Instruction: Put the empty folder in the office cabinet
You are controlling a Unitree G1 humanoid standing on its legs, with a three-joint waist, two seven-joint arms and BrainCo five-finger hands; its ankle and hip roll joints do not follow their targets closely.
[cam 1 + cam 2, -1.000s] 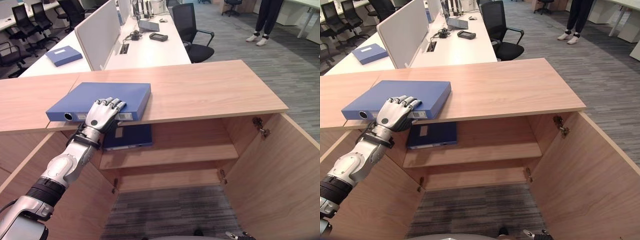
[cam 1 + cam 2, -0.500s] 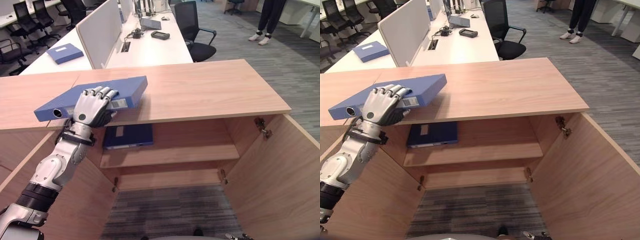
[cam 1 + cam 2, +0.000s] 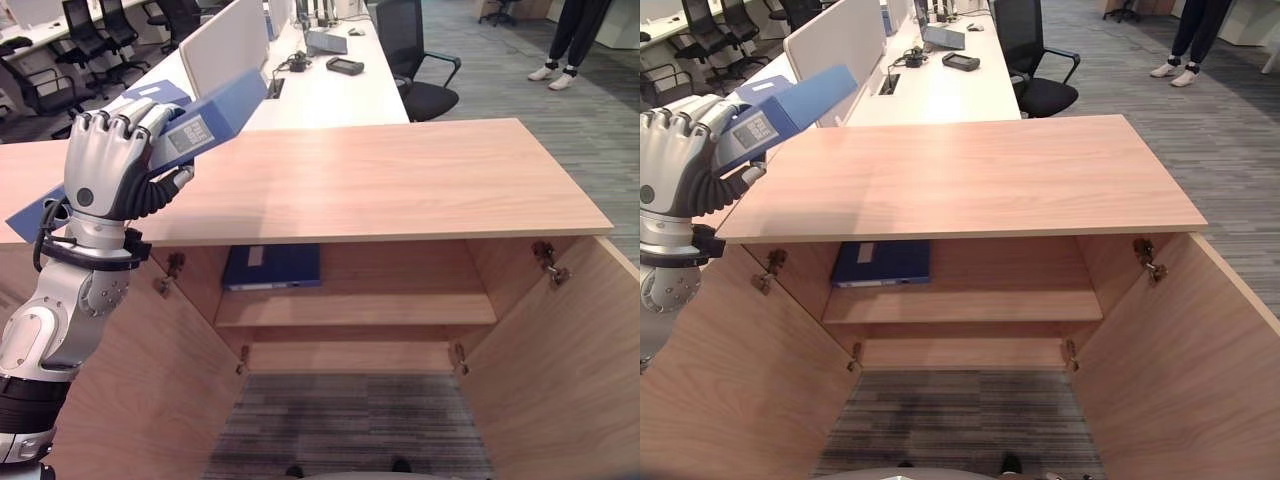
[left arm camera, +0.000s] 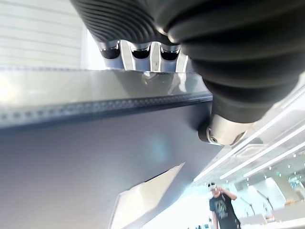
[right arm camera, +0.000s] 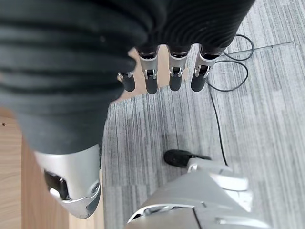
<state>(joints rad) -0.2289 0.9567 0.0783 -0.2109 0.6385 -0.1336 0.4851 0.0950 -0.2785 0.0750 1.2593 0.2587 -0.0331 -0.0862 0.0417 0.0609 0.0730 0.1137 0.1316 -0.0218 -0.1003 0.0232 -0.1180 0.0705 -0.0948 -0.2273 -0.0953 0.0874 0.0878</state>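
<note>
Folder (image 3: 215, 112), now lifted clear of the cabinet's (image 3: 400, 180) left top edge, is tilting in the left hand (image 3: 108, 165), fingers curling round its spine, ready for shelving.

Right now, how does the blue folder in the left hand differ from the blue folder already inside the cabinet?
The held folder is tilted, lifted off the cabinet top, with the left hand curled round its spine end; the shelved folder lies flat on the upper shelf, untouched. The held folder looks a lighter blue, the shelved folder darker. Both carry a pale label.
</note>
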